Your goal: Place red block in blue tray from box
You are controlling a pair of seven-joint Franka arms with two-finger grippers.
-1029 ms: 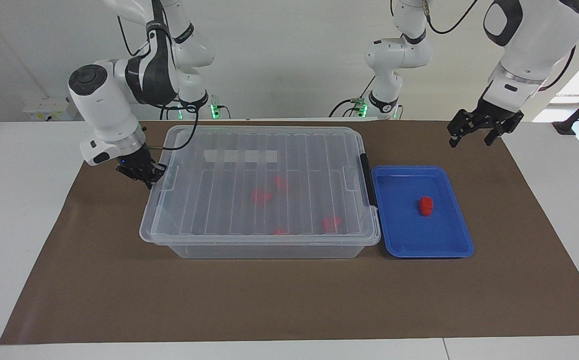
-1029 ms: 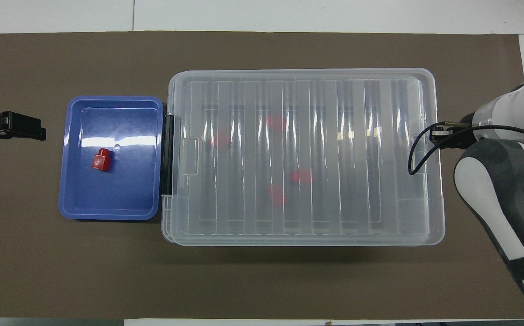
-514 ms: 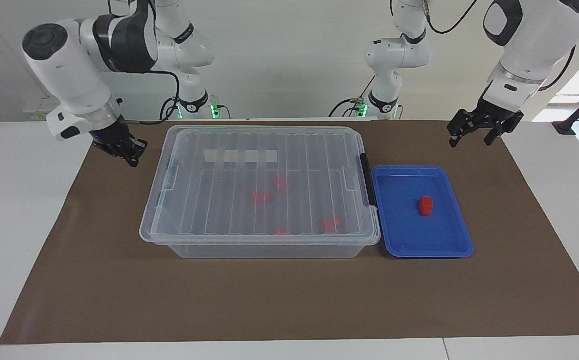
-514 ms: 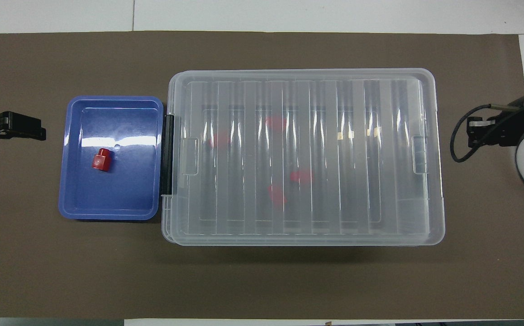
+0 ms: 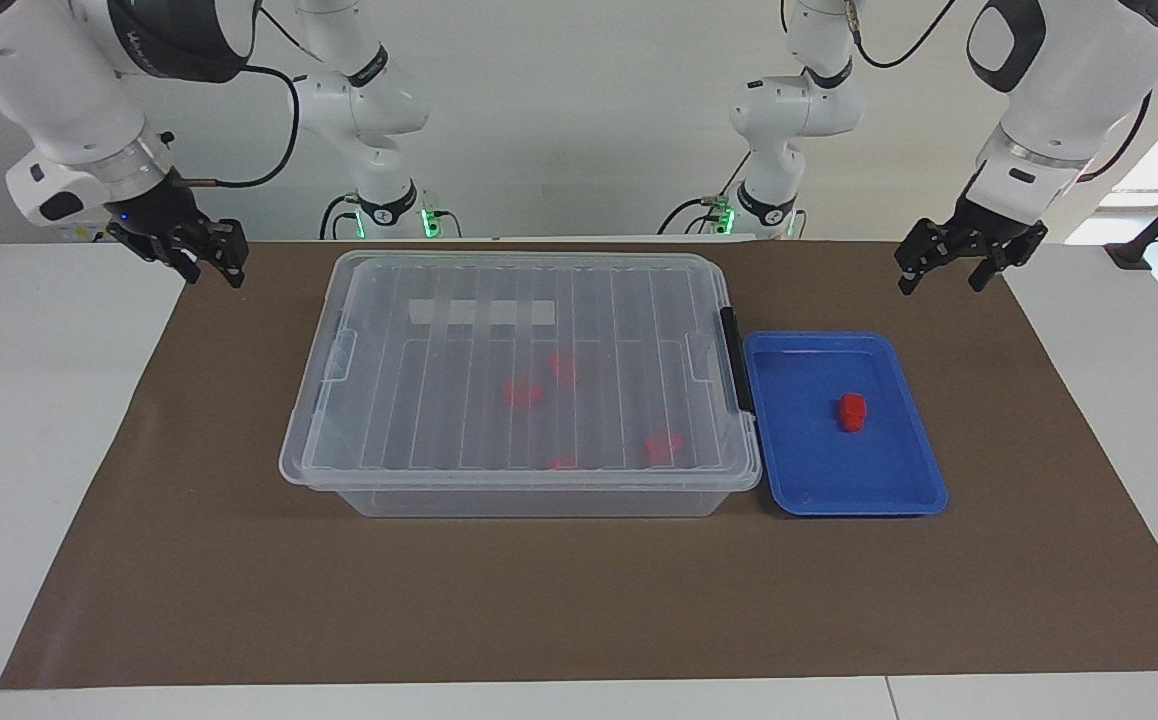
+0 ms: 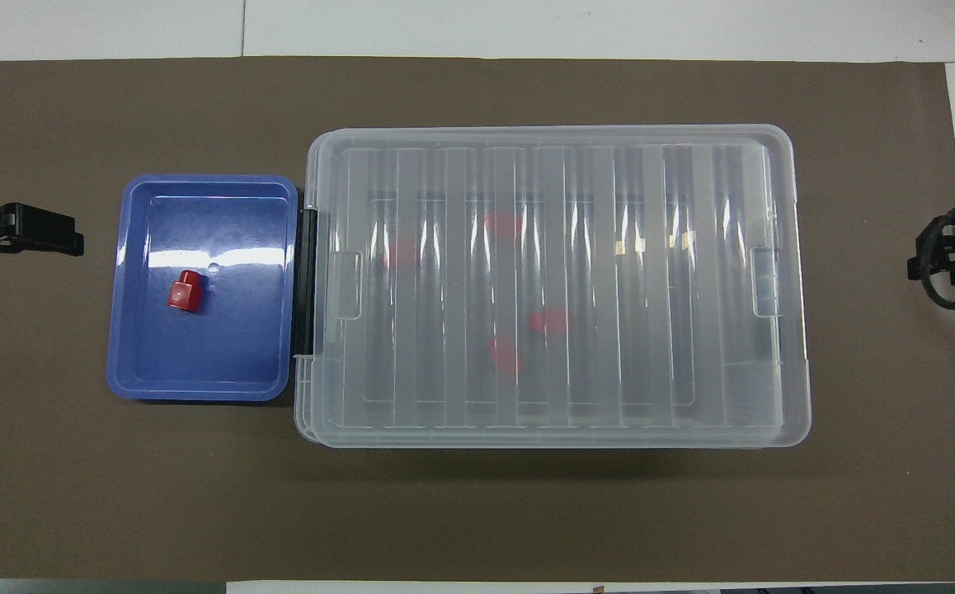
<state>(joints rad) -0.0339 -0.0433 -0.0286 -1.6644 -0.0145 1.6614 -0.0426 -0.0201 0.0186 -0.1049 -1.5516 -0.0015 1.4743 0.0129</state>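
the box [image 5: 519, 385] sits lidded, more red pieces [image 5: 522, 393] inside. beside it, the blue tray [image 5: 907, 480] holds the red block [image 5: 851, 411]. left claw [image 5: 951, 266] wide, empty; right claw [image 5: 207, 256] parted, empty. little risk: only an arm swinging low could nudge the tray.

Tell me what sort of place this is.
Probably a robotics lab: four white robot arms mounted at a white table, a brown mat marking the workspace, bare walls, and only a test setup laid out.
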